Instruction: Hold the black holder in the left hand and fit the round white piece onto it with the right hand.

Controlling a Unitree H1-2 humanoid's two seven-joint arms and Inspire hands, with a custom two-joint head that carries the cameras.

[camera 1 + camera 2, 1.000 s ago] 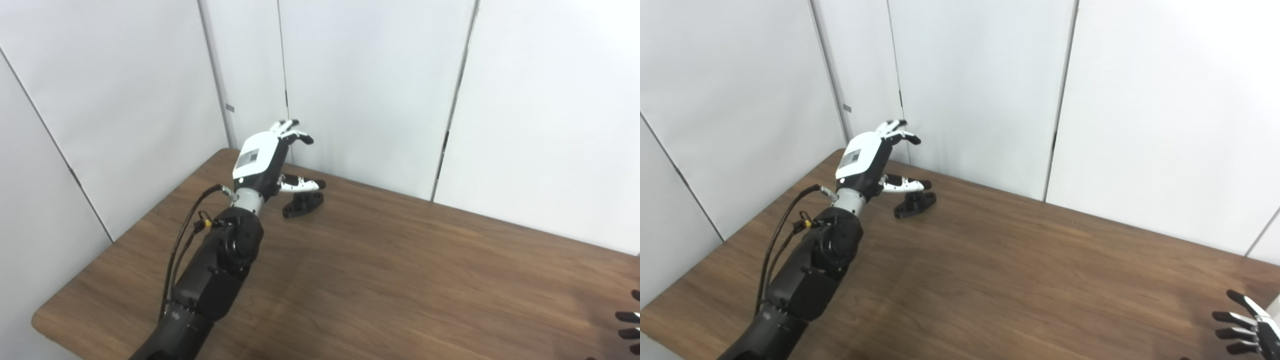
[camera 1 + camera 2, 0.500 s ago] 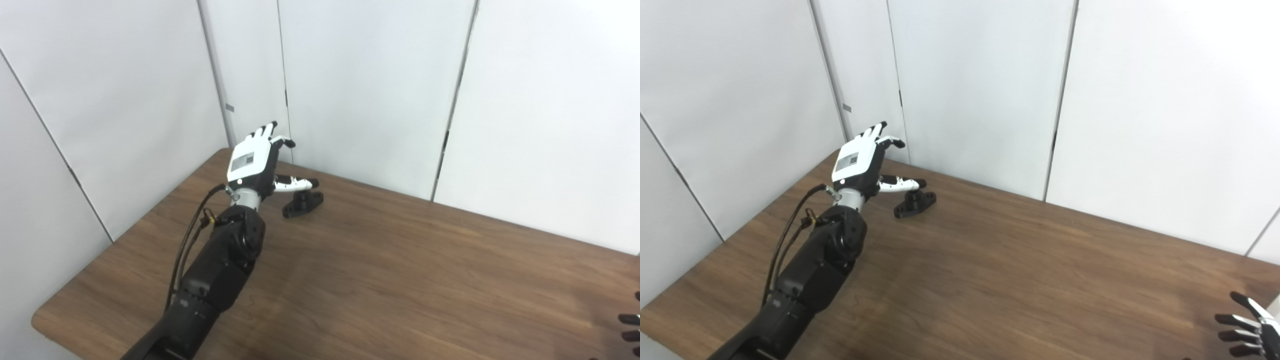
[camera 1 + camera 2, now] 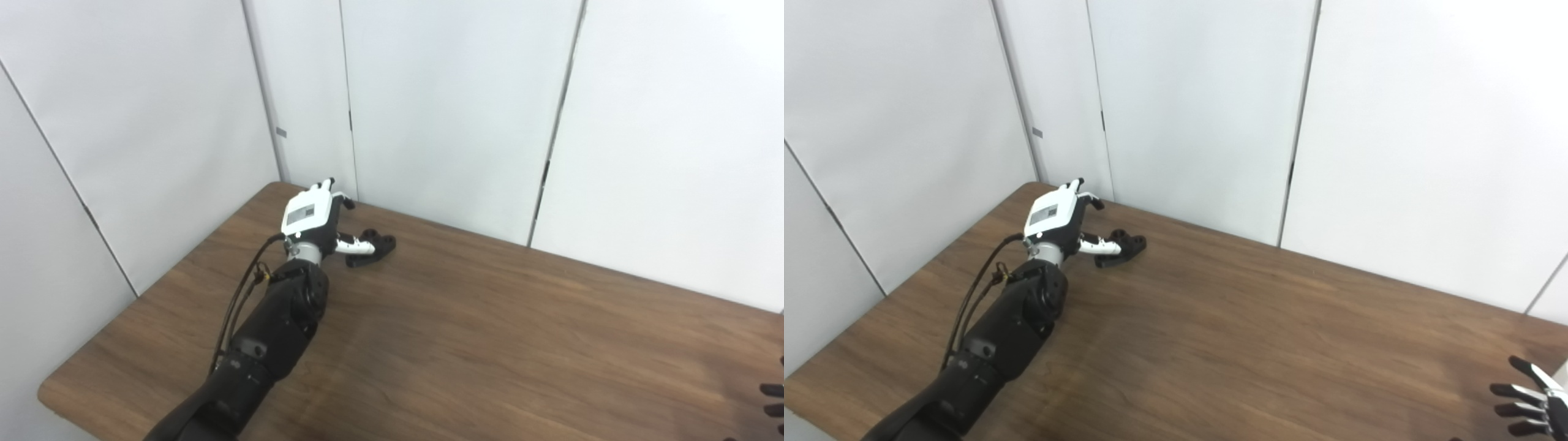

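The black holder [image 3: 375, 245] lies on the brown table [image 3: 490, 331] at the far left, near the wall. My left hand [image 3: 313, 214] is open, low over the table just left of the holder, with its thumb reaching across the holder's near side; I cannot tell if it touches. My right hand [image 3: 1534, 401] is open at the bottom right corner, fingers spread, holding nothing. The round white piece is not in view.
White wall panels [image 3: 459, 110] stand close behind the table's far edge and along its left side. The table's left corner [image 3: 55, 392] is near my left arm.
My left hand has dropped from above the holder down to table height beside it, and its thumb now lies across the holder. The right hand has barely moved.
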